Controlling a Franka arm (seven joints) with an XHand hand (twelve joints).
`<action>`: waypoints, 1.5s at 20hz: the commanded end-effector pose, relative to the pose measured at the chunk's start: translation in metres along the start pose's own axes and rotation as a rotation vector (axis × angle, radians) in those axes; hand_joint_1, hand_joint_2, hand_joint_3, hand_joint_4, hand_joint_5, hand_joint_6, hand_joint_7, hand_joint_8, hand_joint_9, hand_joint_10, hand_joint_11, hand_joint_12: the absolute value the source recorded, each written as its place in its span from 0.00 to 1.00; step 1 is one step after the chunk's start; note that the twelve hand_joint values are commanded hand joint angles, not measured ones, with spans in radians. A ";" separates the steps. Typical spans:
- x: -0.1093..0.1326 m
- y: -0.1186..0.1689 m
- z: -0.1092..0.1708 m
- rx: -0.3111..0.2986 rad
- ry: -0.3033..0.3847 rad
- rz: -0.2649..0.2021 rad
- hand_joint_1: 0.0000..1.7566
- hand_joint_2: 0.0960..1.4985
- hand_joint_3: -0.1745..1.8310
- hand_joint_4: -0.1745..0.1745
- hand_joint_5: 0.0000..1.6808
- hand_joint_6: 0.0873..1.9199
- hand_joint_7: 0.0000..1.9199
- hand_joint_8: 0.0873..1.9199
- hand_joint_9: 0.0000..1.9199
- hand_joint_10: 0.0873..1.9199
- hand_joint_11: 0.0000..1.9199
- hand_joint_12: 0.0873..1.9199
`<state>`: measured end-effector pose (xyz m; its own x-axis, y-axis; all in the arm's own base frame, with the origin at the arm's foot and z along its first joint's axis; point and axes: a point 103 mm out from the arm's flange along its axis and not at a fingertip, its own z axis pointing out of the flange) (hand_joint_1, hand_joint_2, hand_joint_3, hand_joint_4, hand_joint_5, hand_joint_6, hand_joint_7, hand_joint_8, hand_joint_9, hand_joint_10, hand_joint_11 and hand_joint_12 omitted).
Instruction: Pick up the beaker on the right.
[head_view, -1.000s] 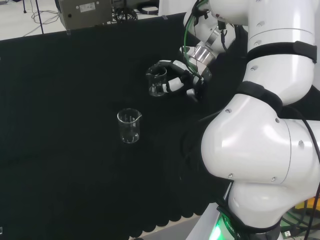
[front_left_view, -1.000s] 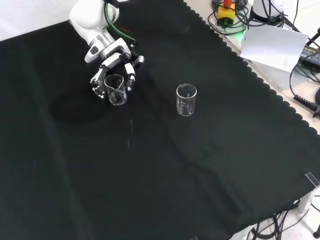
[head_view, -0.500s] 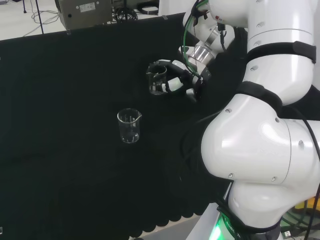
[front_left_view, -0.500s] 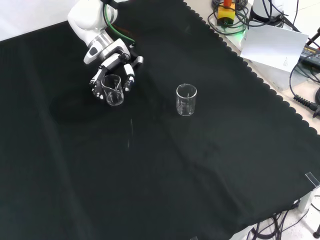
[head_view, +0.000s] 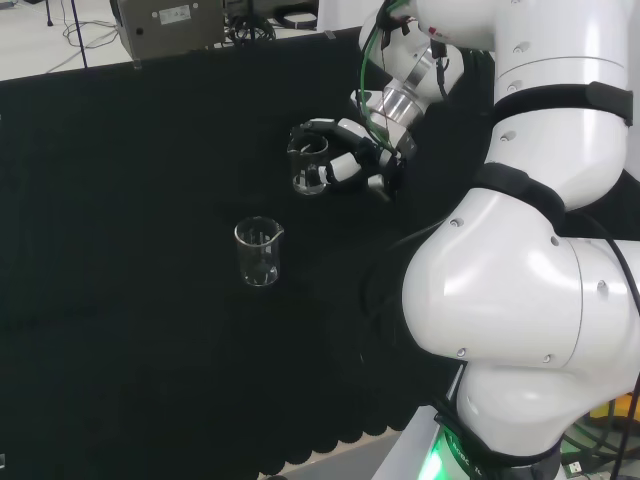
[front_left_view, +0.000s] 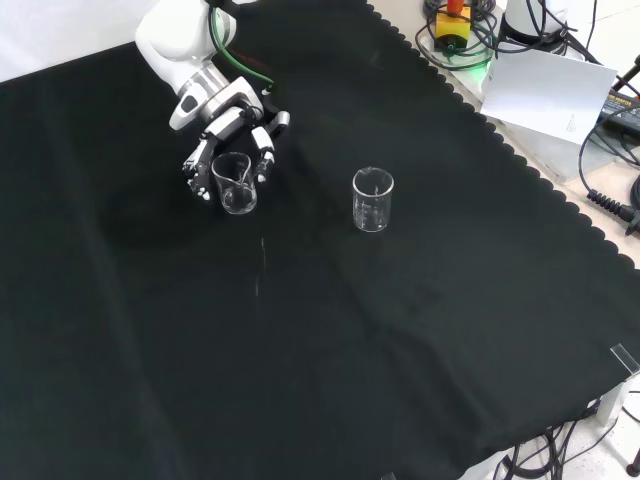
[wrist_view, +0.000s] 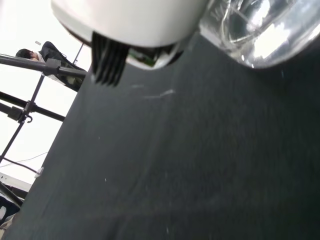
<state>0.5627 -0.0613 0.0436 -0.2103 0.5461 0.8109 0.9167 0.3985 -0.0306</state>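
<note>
My robot hand had its fingers curled round the beaker; I figured lifting straight up, keeping it upright, was best

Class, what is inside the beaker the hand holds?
The held beaker looks empty: clear glass, dark cloth showing through. The hand curls behind it, covering its far wall.

Hand low over the cloth, fingers curled inward.
</note>
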 end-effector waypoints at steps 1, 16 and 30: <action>0.006 0.002 0.001 -0.026 0.014 0.012 0.57 0.30 0.45 0.49 0.28 0.36 0.22 0.32 0.32 0.25 0.09 0.69; 0.006 0.004 0.004 -0.105 -0.072 0.124 0.76 0.46 0.35 0.22 0.62 0.45 0.59 0.38 0.65 0.20 0.53 0.46; 0.040 -0.028 -0.085 -0.203 -0.219 0.009 0.81 0.58 0.13 0.00 0.77 0.21 0.66 0.27 0.76 0.07 0.65 0.30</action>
<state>0.5596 -0.0743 0.0900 -0.1936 0.6534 0.7318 0.9717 0.2308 0.0509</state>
